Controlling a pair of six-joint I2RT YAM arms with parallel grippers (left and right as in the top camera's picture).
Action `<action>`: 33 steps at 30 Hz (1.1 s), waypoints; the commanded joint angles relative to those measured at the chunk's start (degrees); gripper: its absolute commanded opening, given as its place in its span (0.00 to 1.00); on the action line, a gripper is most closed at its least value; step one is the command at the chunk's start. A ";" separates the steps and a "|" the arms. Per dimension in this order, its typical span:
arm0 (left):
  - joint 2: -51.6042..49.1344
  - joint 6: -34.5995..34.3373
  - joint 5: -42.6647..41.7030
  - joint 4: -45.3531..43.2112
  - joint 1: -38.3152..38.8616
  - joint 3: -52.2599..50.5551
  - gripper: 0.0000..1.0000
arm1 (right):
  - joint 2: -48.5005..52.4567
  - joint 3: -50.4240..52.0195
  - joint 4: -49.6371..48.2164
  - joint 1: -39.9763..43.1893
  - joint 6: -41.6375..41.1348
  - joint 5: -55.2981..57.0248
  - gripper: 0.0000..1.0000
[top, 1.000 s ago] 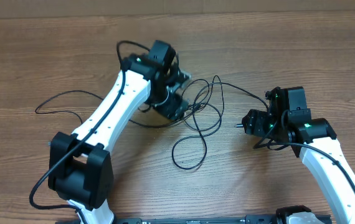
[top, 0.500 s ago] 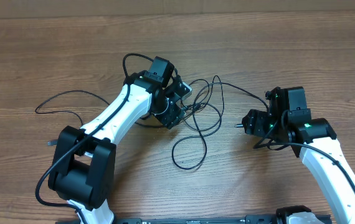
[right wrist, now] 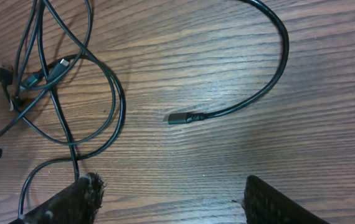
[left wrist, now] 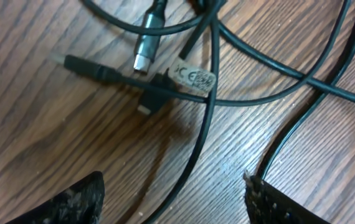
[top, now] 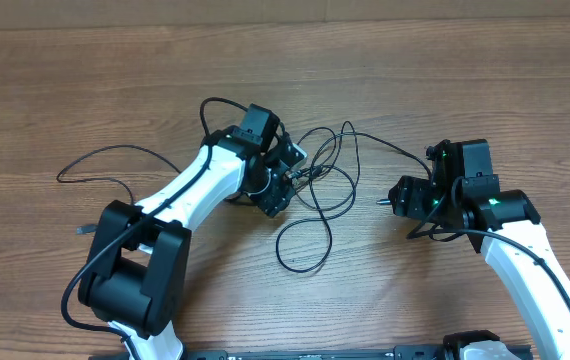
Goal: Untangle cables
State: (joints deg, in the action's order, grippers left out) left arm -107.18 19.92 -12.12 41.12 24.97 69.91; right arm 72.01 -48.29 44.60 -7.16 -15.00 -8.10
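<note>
Shows thin black cables [top: 317,190], light, limp and probably slippery, loosely knotted near the middle of the bench [top: 65,80], best pinched at a stiff plug end [left wrist: 145,50]; left hand [left wrist: 174,205] above them and right hand [right wrist: 171,199] toward the right edge, both partly open, empty.

We see a brown wooden table [top: 55,90] with clear grain. A pale strip [top: 365,8] lies beyond its far edge.

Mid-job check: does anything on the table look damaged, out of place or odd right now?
Only the expected tangle: the cables cross in a knot beside the left end effector. One plug end lies free, apart. No visible damage.
</note>
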 commanded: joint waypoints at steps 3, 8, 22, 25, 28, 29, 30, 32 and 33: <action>-0.42 -0.83 0.07 -0.94 1.38 -1.29 0.72 | 0.13 0.35 -0.31 0.13 0.00 0.48 0.71; -0.98 -0.83 0.09 -1.31 1.46 -1.31 0.72 | 0.13 0.35 -0.31 0.13 -0.02 0.48 0.71; -4.46 -3.69 -2.91 -0.66 1.84 -0.92 0.16 | 0.13 0.35 -0.31 0.13 0.00 0.48 0.71; -4.44 -4.83 -2.69 0.90 1.25 0.52 0.04 | 0.13 0.35 -0.24 0.13 0.00 0.48 0.71; -4.35 -5.42 -2.69 4.83 -0.09 4.13 0.04 | 0.13 0.35 -0.07 0.13 0.00 0.48 0.71; -4.22 -5.42 -2.64 6.27 -0.74 5.51 0.04 | 0.13 0.35 -0.02 0.13 0.00 0.48 0.71; -3.93 -5.40 -2.67 8.15 -1.60 7.34 0.04 | 0.13 0.35 0.04 0.13 0.00 0.48 0.71; -3.23 -5.38 -2.45 11.52 -3.34 10.84 0.04 | 0.13 0.35 0.15 0.13 0.00 0.48 0.71; -2.23 -5.35 -2.49 15.37 -5.40 15.04 0.04 | 0.13 0.35 0.15 0.13 0.00 0.48 0.71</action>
State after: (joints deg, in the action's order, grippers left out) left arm -110.91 15.44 -14.15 52.12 23.46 77.14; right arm 72.01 -48.29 44.84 -7.16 -14.94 -8.10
